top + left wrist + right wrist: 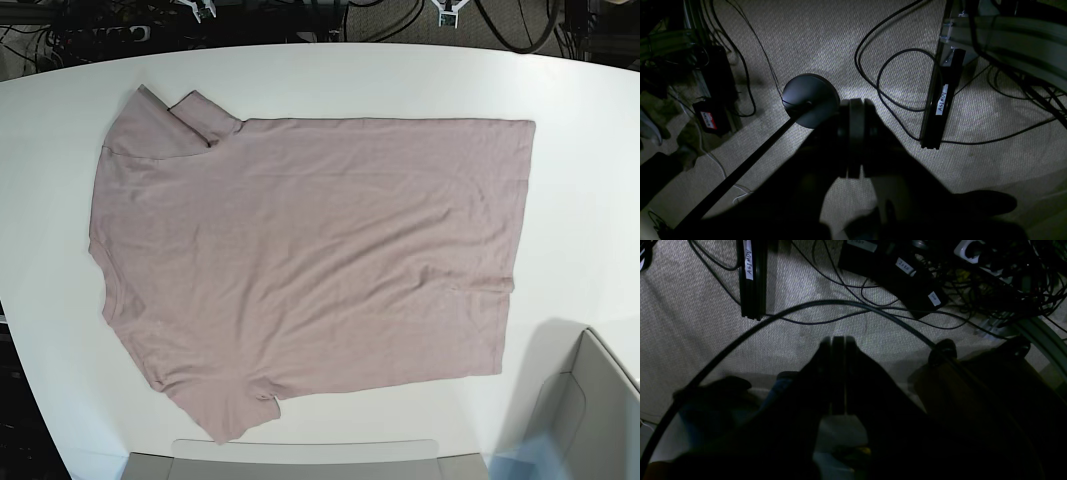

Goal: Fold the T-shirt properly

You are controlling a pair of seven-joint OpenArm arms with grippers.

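The T-shirt (310, 260) lies spread flat on the white table (580, 120) in the base view. It is plain dusty pink, with its neck at the left, its hem at the right, and one sleeve (190, 115) at the far side partly turned over. Neither arm reaches over the table in that view. In the left wrist view my left gripper (855, 103) is shut with nothing in it, hanging above carpeted floor. My right gripper (839, 340) is also shut and empty over the floor. The shirt does not show in either wrist view.
A grey box (600, 400) stands at the table's near right corner, and a grey tray edge (300, 460) runs along the front. Below the grippers lie cables (893, 100), a labelled black bar (942, 106) and a round black stand base (810, 100).
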